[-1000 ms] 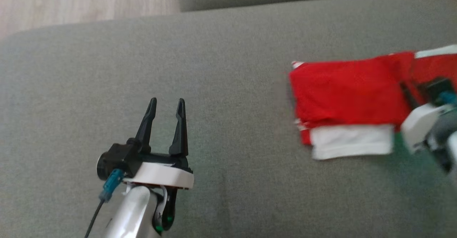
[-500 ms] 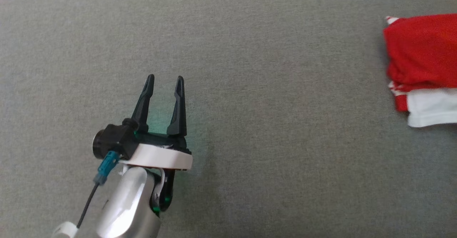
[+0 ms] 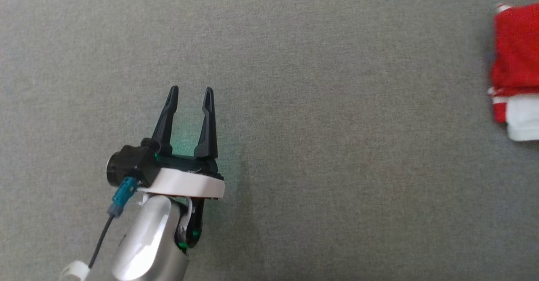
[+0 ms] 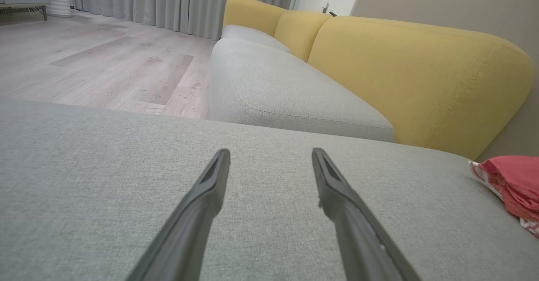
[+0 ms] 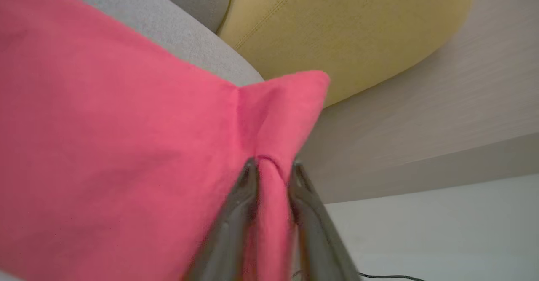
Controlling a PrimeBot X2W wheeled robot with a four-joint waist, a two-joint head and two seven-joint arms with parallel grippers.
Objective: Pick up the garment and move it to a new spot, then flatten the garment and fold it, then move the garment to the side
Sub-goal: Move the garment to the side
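The folded red and white garment (image 3: 516,53) lies on the grey couch seat at the far right edge of the head view, cut off by the frame. In the left wrist view the garment (image 4: 509,180) shows as a red bundle at the right. My left gripper (image 3: 191,90) hovers open and empty over bare cushion, far left of the garment; its fingers (image 4: 270,152) stand wide apart. In the right wrist view my right gripper (image 5: 273,163) is opening to let go of the red garment, a raised ridge of it still between its two blurred fingers.
The grey seat cushion (image 3: 316,146) spreads all around my left gripper. Yellow back cushions (image 4: 412,70) rise behind the seat, a second grey seat (image 4: 273,87) lies beyond, and wooden floor (image 4: 84,62) lies past the cushion's far edge.
The head camera has swung left, so the garment has slid to the picture's right edge and my right gripper has left that view. My left gripper stays open in place.
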